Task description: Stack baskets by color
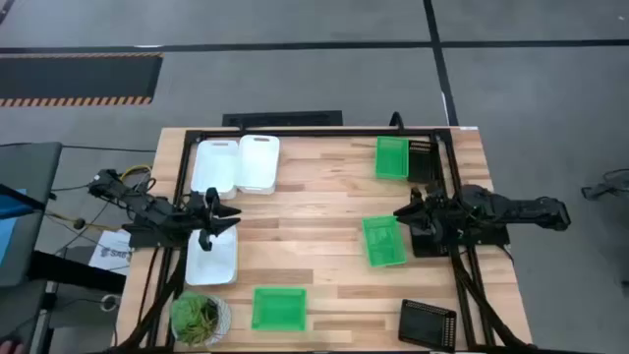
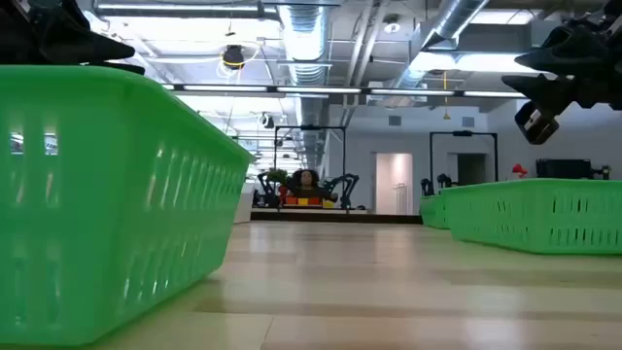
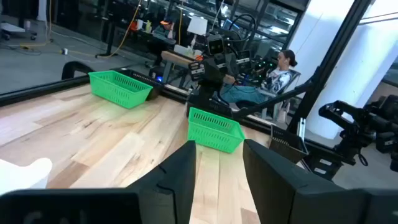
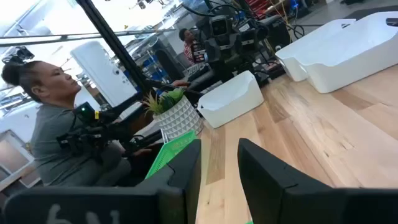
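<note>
Nine baskets are sitting on the wooden table (image 1: pixel 314 187), and none are stacked yet. Two white baskets (image 1: pixel 236 163) are lying side by side near the far edge, touching each other. A third white basket (image 1: pixel 211 258) is lying just under the left gripper (image 1: pixel 218 216). One green basket (image 1: pixel 391 156) is sitting at the far right with a black basket (image 1: pixel 421 160) pressed beside it. Another green basket (image 1: pixel 383 241) is lying just beside the right gripper (image 1: pixel 411 212). A third green basket (image 1: pixel 278 308) is sitting near the front edge, close to a potted plant (image 1: pixel 200 317). The second black basket (image 1: pixel 428 323) is sitting under the right gripper, and the third is sitting at the front right corner.

The left gripper is hanging over the table with its fingers (image 3: pixel 180 171) standing a little apart and holding nothing. The right gripper's fingers (image 4: pixel 186 165) are standing a little apart, also holding nothing.

Things could be going wrong in a few ways. Closed fingers coming down on the white basket would be pushing it instead of grabbing its wall. The two touching white baskets might be dragging along together when one is pulled. The green basket at the front is so near the plant that a reaching arm could be knocking the pot over. The light plastic baskets might also be sliding away when bumped.
</note>
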